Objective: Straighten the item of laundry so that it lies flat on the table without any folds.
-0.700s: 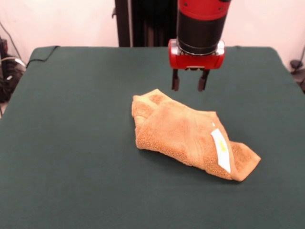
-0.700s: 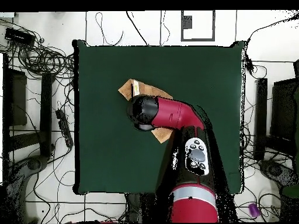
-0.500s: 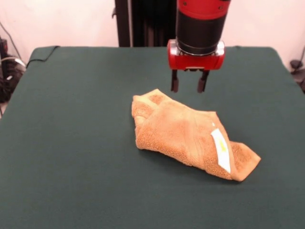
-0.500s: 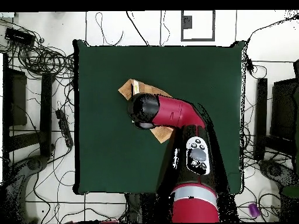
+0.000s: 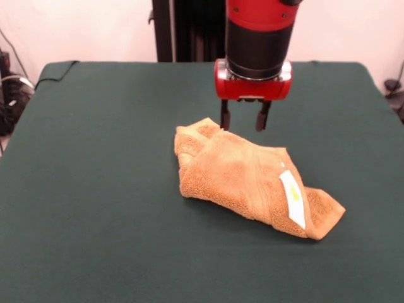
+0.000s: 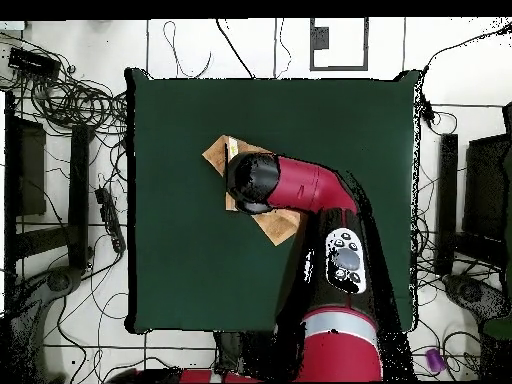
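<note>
The orange-tan towel (image 5: 249,177) lies crumpled and folded over itself near the middle of the dark green table (image 5: 95,158), its white care label (image 5: 292,197) facing up near the right end. In the overhead view the towel (image 6: 218,155) shows mostly hidden under the arm. My gripper (image 5: 242,121) hangs open and empty just above the towel's far edge, its two dark fingers (image 5: 224,117) pointing down. The left finger is close over the towel's far left fold.
The robot's black pedestal (image 5: 189,28) stands at the table's far side. Cables and equipment (image 6: 70,100) lie on the floor around the table. A thin black cable shows at the far left corner (image 5: 57,69).
The gripper has moved nearer the camera and slightly left toward the towel's far edge, still open. The towel has not moved.
</note>
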You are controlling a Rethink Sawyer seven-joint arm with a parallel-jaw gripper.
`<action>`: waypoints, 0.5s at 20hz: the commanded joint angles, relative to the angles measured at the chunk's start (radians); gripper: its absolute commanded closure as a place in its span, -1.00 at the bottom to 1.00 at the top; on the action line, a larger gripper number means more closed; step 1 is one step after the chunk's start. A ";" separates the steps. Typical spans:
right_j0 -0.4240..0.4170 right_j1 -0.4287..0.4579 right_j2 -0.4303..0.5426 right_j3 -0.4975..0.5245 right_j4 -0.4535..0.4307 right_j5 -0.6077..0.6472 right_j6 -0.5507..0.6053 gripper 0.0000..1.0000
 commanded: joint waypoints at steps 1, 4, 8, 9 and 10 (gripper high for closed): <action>-0.008 0.123 0.143 -0.058 0.056 -0.041 0.142 -1.00; -0.011 0.142 0.148 -0.076 0.054 -0.053 0.133 -1.00; 0.005 0.165 0.139 -0.099 0.050 -0.079 0.144 -1.00; 0.010 0.169 0.136 -0.104 0.047 -0.081 0.145 -1.00; 0.017 0.174 0.130 -0.107 0.043 -0.086 0.150 -1.00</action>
